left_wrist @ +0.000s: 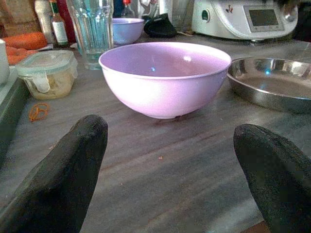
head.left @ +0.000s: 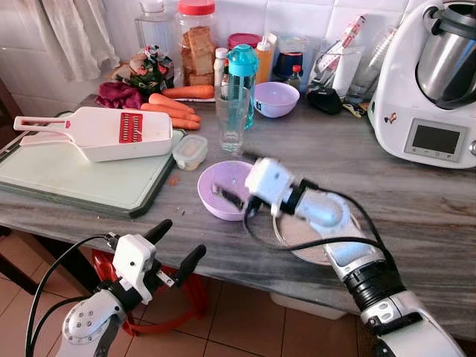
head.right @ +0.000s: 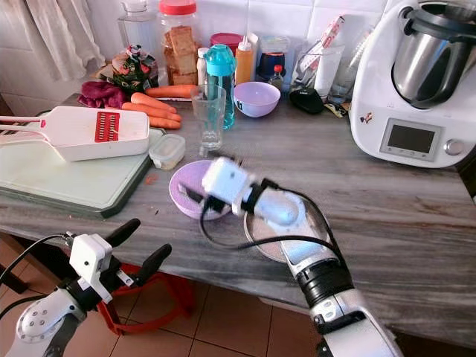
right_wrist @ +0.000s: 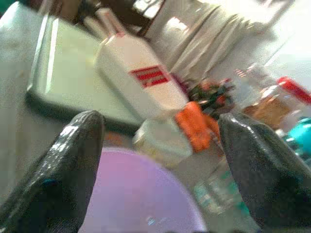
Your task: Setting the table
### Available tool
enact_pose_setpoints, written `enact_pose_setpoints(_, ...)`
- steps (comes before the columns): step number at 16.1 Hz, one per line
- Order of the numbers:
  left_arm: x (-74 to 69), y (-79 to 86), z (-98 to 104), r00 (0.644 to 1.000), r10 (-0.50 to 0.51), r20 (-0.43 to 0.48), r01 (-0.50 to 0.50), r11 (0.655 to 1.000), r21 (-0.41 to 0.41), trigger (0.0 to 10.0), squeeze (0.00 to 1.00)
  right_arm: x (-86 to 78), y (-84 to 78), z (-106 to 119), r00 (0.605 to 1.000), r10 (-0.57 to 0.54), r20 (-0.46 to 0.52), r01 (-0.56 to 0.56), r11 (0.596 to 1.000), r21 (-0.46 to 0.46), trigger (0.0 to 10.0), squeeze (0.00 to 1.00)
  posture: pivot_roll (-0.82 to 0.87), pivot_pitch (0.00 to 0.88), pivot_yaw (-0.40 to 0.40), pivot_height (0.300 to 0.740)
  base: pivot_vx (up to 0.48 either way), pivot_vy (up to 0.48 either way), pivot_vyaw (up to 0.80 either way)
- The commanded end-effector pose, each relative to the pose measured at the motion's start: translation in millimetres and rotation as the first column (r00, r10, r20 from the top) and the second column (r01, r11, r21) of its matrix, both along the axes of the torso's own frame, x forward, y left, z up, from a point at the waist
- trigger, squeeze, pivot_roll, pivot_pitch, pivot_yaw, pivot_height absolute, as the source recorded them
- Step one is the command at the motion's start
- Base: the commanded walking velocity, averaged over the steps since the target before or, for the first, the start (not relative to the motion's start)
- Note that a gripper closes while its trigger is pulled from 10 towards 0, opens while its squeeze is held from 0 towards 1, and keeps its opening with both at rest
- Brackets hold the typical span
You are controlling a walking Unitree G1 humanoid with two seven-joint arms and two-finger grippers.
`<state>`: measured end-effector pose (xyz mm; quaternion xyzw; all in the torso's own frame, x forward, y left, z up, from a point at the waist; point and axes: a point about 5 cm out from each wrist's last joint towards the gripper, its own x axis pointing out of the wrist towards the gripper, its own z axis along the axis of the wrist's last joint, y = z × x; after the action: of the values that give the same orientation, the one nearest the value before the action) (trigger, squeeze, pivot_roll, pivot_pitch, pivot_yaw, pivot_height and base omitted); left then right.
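A lilac bowl (head.left: 222, 181) stands on the grey counter near its front edge. My right gripper (head.left: 236, 202) hangs over the bowl's near rim, open, with one finger above the bowl and nothing between the fingers. The right wrist view looks past both fingers onto the bowl (right_wrist: 141, 199). A steel plate (head.left: 294, 236) lies just right of the bowl, mostly under my right forearm. My left gripper (head.left: 183, 238) is open and empty, its fingers low over the counter just inside the front edge, pointing at the bowl (left_wrist: 165, 77) and plate (left_wrist: 272, 80).
Behind the bowl stand a drinking glass (head.left: 232, 117), a teal bottle (head.left: 242, 74), a second lilac bowl (head.left: 276, 98) and a small lidded tub (head.left: 190, 151). A white slicer (head.left: 111, 132) lies on a cutting board (head.left: 82, 182) at left, with carrots (head.left: 175, 108) beyond. A kitchen machine (head.left: 431, 82) stands at right.
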<state>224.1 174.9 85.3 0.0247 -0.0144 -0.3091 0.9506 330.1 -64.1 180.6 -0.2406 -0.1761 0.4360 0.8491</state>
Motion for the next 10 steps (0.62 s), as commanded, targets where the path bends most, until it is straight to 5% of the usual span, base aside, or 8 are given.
enact_pose_setpoints(1, 0.6, -1.3, 1.1, 1.0, -0.016, -0.002, 0.016, 1.0, -0.002, 10.0, 0.0, -1.0, -9.1, 5.0, 0.998, -0.067, 0.005, 0.066, 0.997, 0.048, 10.0, 1.0, 0.08, 0.013, -0.004, 0.74, 0.0, 0.0, 0.0)
enact_pose_setpoints(4, 1.7, -4.8, 8.8, 1.0, -0.019, 0.016, 0.02, 1.0, -0.016, 10.0, 0.0, -5.7, -38.4, 1.9, 0.958, -0.288, 0.009, 0.286, 0.955, 0.072, 10.0, 1.0, 0.07, 0.03, -0.005, 0.74, 0.0, 0.0, 0.0)
enact_pose_setpoints(6, 1.7, -8.2, 13.1, 0.999, -0.03, 0.026, 0.03, 0.999, -0.029, 10.0, 0.0, -24.0, -82.6, -16.7, 0.855, -0.509, -0.098, 0.518, 0.84, 0.161, 10.0, 1.0, 0.06, 0.033, -0.007, 0.74, 0.0, 0.0, 0.0)
enact_pose_setpoints(7, 1.6, -9.9, 14.1, 0.999, -0.043, 0.025, 0.043, 0.999, -0.033, 10.0, 0.0, -41.4, -111.8, -38.7, 0.76, -0.62, -0.196, 0.649, 0.742, 0.171, 10.0, 1.0, 0.06, 0.034, -0.003, 0.74, 0.0, 0.0, 0.0)
enact_pose_setpoints(10, 2.2, -12.4, 14.8, 0.997, -0.073, 0.022, 0.074, 0.996, -0.039, 10.0, 0.0, -57.8, -134.4, -45.9, 0.678, -0.714, -0.173, 0.735, 0.663, 0.142, 10.0, 1.0, 0.03, 0.035, 0.009, 0.74, 0.0, 0.0, 0.0)
